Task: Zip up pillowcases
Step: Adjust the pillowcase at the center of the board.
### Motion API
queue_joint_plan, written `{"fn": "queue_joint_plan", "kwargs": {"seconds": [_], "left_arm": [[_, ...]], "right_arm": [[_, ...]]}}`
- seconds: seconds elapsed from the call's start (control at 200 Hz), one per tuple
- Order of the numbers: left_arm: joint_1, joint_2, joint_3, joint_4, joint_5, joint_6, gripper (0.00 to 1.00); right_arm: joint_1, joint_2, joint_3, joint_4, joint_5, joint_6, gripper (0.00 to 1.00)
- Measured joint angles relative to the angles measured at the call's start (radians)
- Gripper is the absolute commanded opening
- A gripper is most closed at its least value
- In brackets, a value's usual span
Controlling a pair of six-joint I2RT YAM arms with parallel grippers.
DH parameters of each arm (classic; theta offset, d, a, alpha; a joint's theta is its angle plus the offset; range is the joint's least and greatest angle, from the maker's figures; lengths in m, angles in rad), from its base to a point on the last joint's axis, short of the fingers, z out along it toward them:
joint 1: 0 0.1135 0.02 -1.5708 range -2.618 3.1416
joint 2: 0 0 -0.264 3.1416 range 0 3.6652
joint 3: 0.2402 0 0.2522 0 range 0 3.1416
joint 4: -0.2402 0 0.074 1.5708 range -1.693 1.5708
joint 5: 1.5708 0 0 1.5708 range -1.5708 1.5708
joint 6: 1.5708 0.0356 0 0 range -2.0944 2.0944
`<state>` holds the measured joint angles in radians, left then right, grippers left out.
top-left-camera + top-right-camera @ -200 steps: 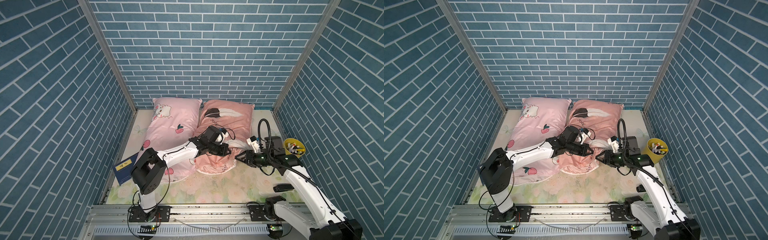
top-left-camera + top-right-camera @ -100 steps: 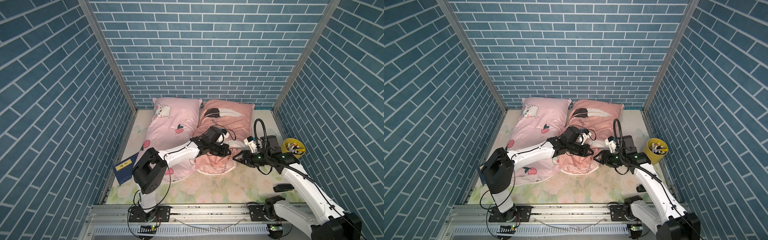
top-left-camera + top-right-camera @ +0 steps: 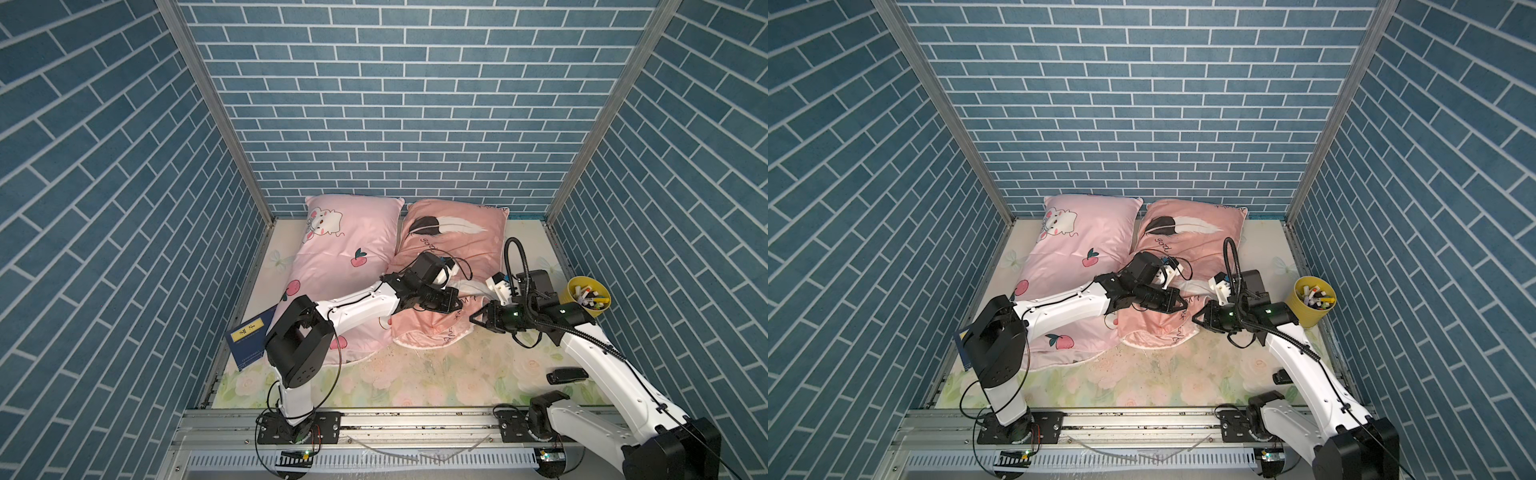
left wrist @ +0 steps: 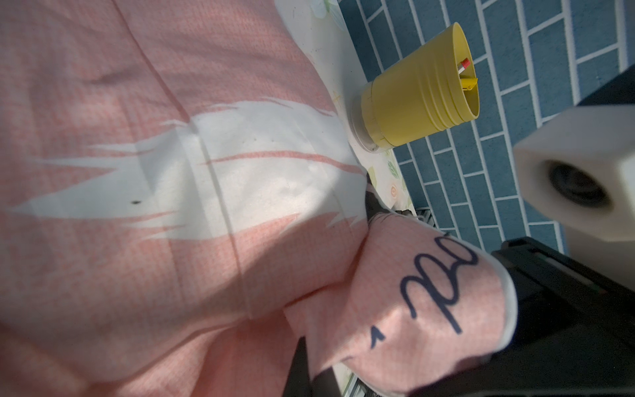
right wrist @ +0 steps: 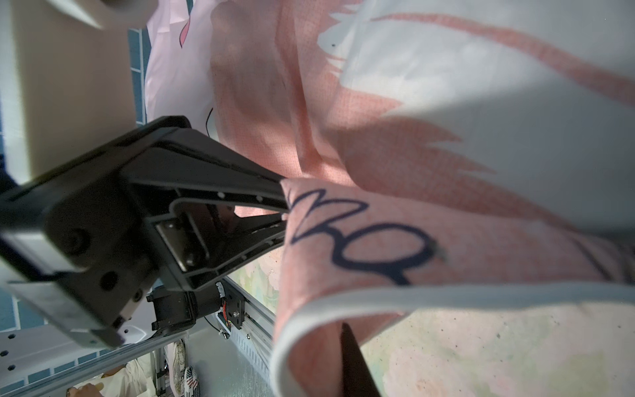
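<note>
Pillowcases lie side by side on the floral sheet (image 3: 415, 374), their far ends toward its back edge. At the sheet's left edge we see a blue book (image 3: 249, 338), partly tucked under the left arm. Next comes the light pink pillowcase (image 3: 345, 249), running from the back edge toward the front-left corner, with the left arm crossing over its near end. The left gripper (image 3: 457, 305) reaches onto the salmon pillowcase (image 3: 478, 245), which lies just beside the pink one. In the right wrist view its claw (image 5: 283, 202) is pinched tight on a raised fold of that cloth, next to the dark script. The salmon cover's near end is bunched and lifted. The right gripper (image 3: 473, 319) touches the near right corner of this cover. One finger (image 5: 354, 364) shows beneath the white piping, but we cannot tell whether its claw is closed on the cloth. At the sheet's right edge stands a yellow cup (image 3: 582, 311) of markers.
</note>
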<state>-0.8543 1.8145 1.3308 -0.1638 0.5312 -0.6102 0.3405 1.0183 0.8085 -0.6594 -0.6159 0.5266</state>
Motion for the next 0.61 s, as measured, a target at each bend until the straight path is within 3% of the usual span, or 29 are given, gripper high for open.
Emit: {"fn": "queue_joint_plan", "kwargs": {"seconds": [0.4,0.605], "left_arm": [[0.0,0.0,0.0,0.0,0.0,0.0,0.0],[0.0,0.0,0.0,0.001,0.0,0.0,0.0]], "right_arm": [[0.0,-0.027,0.016,-0.032,0.029,-0.004,0.27],[0.0,-0.049,0.02,-0.045,0.034,-0.004,0.24]]}}
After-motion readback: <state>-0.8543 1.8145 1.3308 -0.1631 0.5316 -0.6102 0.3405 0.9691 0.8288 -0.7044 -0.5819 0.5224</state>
